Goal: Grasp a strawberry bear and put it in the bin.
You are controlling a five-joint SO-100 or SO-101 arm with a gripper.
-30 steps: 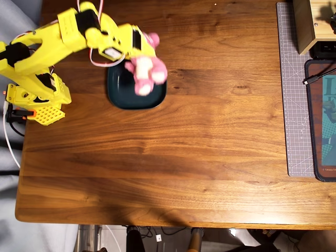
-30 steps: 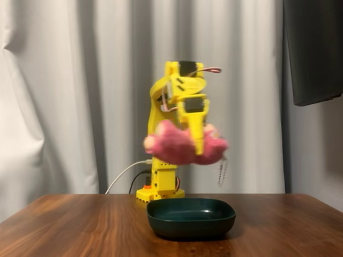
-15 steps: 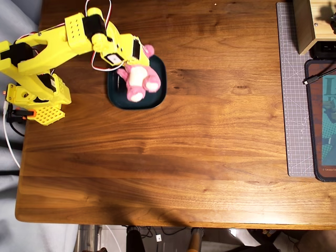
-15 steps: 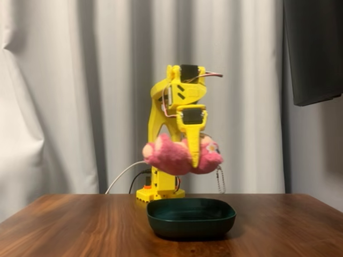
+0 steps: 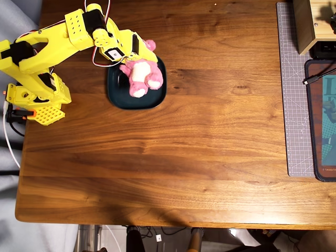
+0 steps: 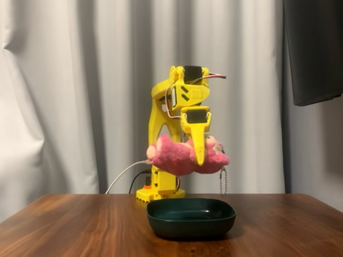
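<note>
Strawberry bear position: suspended in the air directly above the bin, clear of the bin rim, as the fixed view shows. The plush lies roughly horizontal, pink fur outward, with a thin chain hanging from its right side in that view. In the overhead view the strawberry bear overlaps the upper half of the bin, white belly facing up.

End effector state: clamped on the strawberry bear. One yellow finger runs down across the front of the plush in the fixed view; the other is hidden behind the fur. In the overhead view the end effector reaches the plush from the upper left.

Bin position: flat on the wooden counter, just to the right of the yellow arm base in the overhead view. The dark teal interior visible around the plush holds nothing.

Surroundings: a grey cutting mat lies along the right edge of the counter in the overhead view, well apart from the bin, with a light wooden box at the upper right corner. White curtains fill the background of the fixed view.
</note>
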